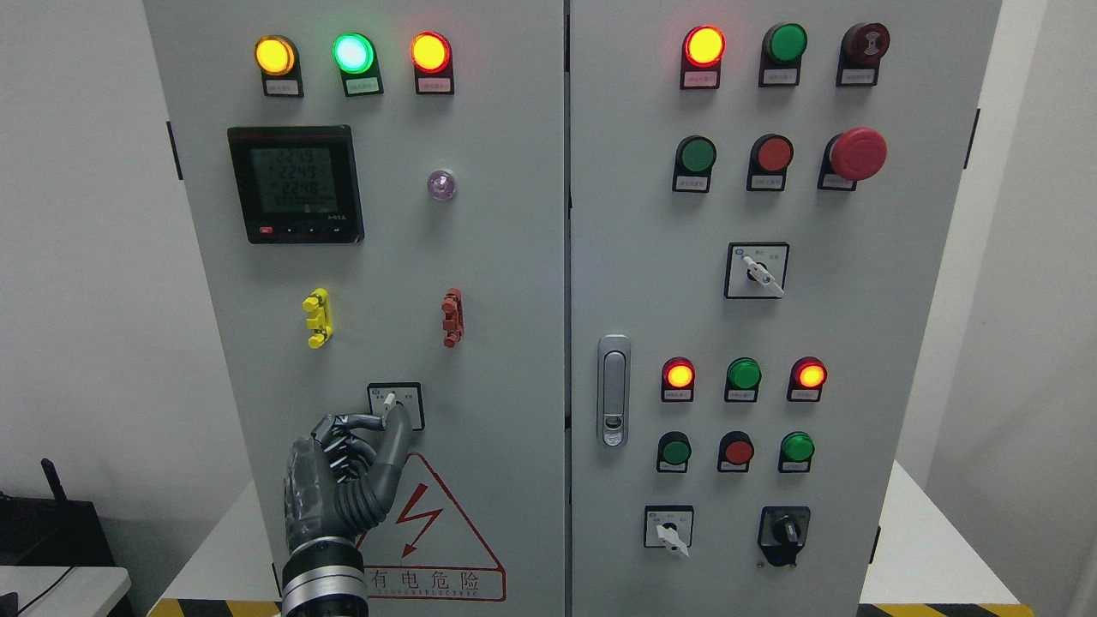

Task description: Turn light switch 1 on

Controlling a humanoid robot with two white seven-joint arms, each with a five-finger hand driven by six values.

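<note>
- Take the rotary switch (395, 404) on the left cabinet door (377, 257) as your landmark: it sits in the lower part of that door, directly above the triangular warning sign (426, 531) and well below the digital meter (296, 184).
- Your left robot hand (379, 422) comes up from the bottom edge, below and left of the switch. Its long thumb-like finger rises along the knob's right side, a second finger reaches in from the left, and the two tips meet at the knob.
- The remaining fingers (343, 454) are curled in toward the palm, so the hand is mostly closed, pinching the small white knob between two fingertips. The contact looks real, but the tips cover the knob, so you can't confirm how firm the pinch is.
- The right robot hand doesn't show anywhere.
- Progress, as a judgement: the reach and the grasp look done; the turn itself is what's left. You can't read the knob's pointer position under the fingers, so you can't tell whether it has rotated at all.
- Far above the switch, the yellow lamp (275, 55), green lamp (353, 53) and red lamp (430, 52) are all lit, and the small clear lamp (441, 185) to the right of the meter is unlit. Which of these answers to this switch isn't shown, so don't count them as proof of completion.
</note>
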